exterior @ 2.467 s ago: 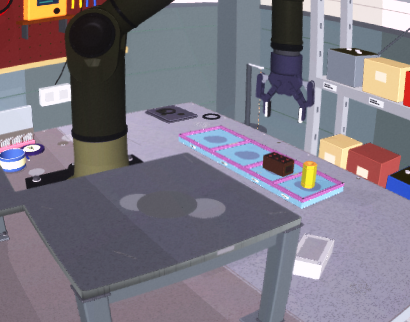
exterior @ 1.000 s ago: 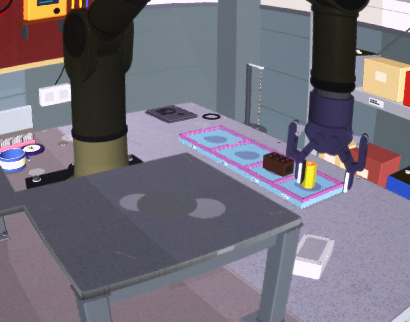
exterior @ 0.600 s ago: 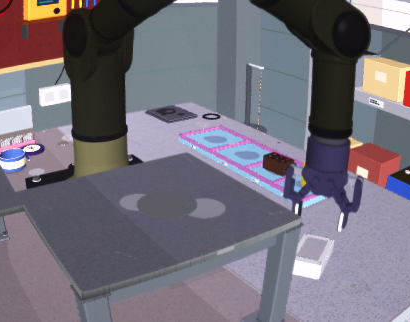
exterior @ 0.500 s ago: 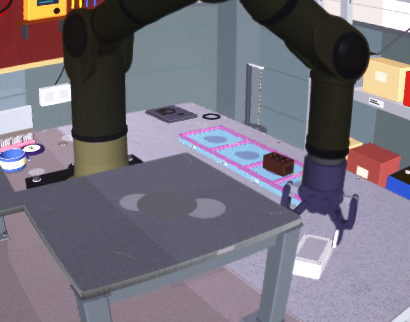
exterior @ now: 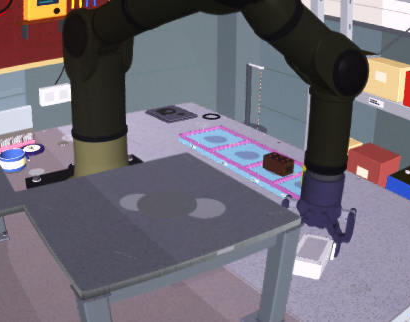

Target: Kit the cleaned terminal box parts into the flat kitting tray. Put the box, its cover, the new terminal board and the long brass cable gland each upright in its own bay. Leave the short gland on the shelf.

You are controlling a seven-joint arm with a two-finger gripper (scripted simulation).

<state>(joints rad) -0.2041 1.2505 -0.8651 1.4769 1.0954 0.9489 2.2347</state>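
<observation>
On the bench behind the raised grey shelf lies the flat kitting tray (exterior: 245, 156), pink-edged with blue bays in a row. The brown terminal board (exterior: 278, 163) sits in the third bay, and the two far bays hold nothing. My arm hides the nearest bay. The white terminal box (exterior: 310, 256) lies low on the bench beside the shelf's front right leg. My gripper (exterior: 335, 235) hangs open and empty just above the box's right end. A dark device (exterior: 170, 113) lies flat at the bench's far side, beside a black ring (exterior: 210, 116).
The grey shelf (exterior: 150, 215) fills the foreground on metal legs. Red (exterior: 372, 162), blue (exterior: 404, 183) and tan (exterior: 387, 77) boxes sit on racking to the right. A blue-and-white cup (exterior: 12, 160) stands at far left.
</observation>
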